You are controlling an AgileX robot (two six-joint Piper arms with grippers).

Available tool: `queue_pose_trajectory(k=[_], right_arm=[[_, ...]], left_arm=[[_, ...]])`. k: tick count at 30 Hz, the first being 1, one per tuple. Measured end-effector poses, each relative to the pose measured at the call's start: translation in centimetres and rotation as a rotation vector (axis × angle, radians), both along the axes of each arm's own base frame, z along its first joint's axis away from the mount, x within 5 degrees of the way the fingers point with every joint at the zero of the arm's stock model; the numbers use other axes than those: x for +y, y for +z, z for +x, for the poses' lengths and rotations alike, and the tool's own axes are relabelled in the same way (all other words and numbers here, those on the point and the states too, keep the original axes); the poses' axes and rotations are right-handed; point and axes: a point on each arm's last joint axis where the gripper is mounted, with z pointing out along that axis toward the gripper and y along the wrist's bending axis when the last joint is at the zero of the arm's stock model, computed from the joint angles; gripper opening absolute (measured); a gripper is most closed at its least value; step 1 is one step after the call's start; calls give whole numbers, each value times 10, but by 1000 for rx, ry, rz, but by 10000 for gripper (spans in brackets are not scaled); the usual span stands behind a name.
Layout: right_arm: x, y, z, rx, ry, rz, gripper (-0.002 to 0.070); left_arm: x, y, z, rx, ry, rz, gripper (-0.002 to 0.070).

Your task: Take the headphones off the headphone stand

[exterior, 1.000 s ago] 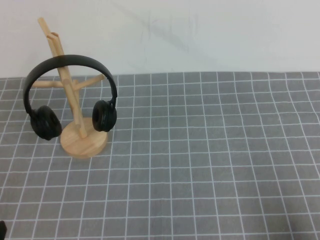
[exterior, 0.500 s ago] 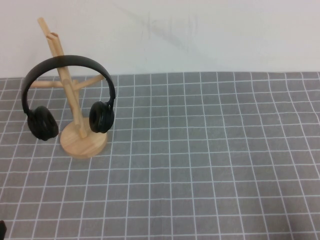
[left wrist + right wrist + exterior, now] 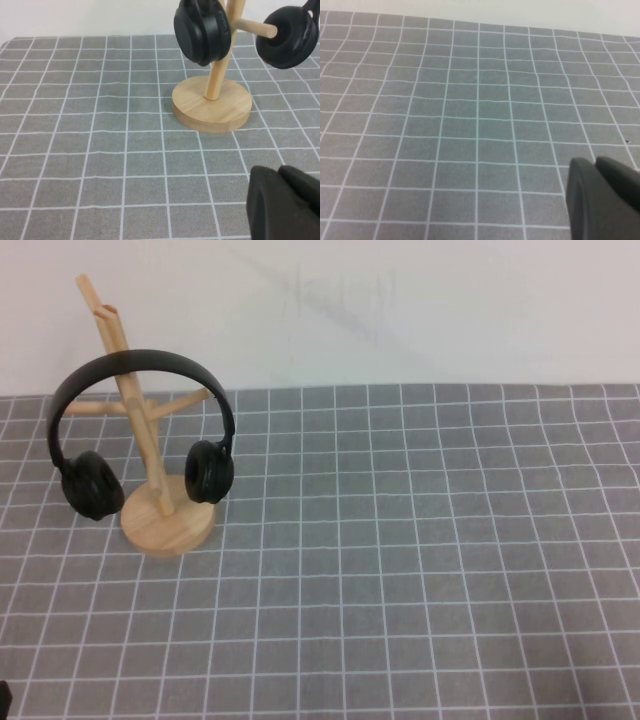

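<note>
The left claw [image 3: 285, 200] is sitting low over the surface [image 3: 400, 570], near the stand [image 3: 150, 440], and the right claw [image 3: 600, 197] is hanging over bare grid; I cannot tell how wide either is. Farther back, the headphones [image 3: 140, 365] are hanging on the stand, so nothing is grabbed and the whole job is waiting.
</note>
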Motion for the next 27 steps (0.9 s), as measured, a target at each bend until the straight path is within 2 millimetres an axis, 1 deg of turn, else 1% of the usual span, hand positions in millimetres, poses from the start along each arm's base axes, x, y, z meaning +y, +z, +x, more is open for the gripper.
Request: queue_pose_trajectory(k=[5, 7, 9, 14, 16, 18, 21, 24, 27], right_arm=[[0, 0, 0, 0, 0, 0, -7], [0, 0, 0, 0, 0, 0, -7], [0, 0, 0, 0, 0, 0, -7], [0, 0, 0, 0, 0, 0, -7], [0, 0, 0, 0, 0, -6, -7], [-1, 0, 0, 0, -1, -19, -7], [-1, 0, 0, 0, -2, -25, -7], [-1, 0, 0, 0, -2, -28, -7], [-1, 0, 0, 0, -2, -30, -7]], left_arm=[[0, 0, 0, 0, 0, -2, -4], [-1, 1, 0, -10, 0, -42, -4], [-3, 3, 1, -21, 2, -142, -4], [-7, 14, 2, -102, 19, -499, -4], [-7, 18, 3, -135, 32, -591, -4], [-5, 22, 3, -173, 49, -642, -4], [-2, 26, 3, -215, 67, -669, -4], [-5, 32, 2, -197, 35, -642, -4], [-11, 61, -1, -134, -32, -529, -4]])
